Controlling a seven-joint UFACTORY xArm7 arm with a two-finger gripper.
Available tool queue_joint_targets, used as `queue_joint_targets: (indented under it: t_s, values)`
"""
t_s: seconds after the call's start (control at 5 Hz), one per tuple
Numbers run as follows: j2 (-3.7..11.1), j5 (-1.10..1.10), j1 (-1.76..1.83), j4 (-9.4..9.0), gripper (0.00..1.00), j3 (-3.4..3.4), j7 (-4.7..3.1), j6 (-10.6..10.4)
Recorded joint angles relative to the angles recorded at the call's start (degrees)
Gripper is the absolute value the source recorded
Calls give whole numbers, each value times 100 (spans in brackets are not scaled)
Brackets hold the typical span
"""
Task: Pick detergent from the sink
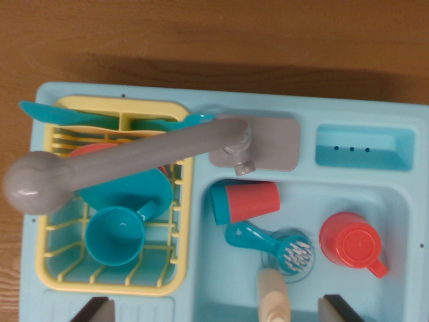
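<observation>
The detergent, a small beige bottle, is at the front middle of the light blue sink basin. Two dark fingertips of my gripper show at the bottom edge, one over the left counter part and one over the basin's front right. They stand wide apart and hold nothing. The bottle is between them in the wrist view, apart from both fingers.
In the basin also lie a teal dish brush, a red cup and a red and teal cup. A grey faucet swings over the yellow drying rack, which holds a teal cup and plates. Wooden tabletop lies beyond.
</observation>
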Motion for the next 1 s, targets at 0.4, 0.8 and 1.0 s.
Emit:
queue_joint_targets:
  t_s: [0.4, 0.8, 1.0]
  values:
    - [25, 6, -32, -384, 0, -43, -88, -366]
    - [40, 9, -51, -612, 0, -68, -141, -584]
    - [40, 9, -51, -612, 0, -68, -141, -584]
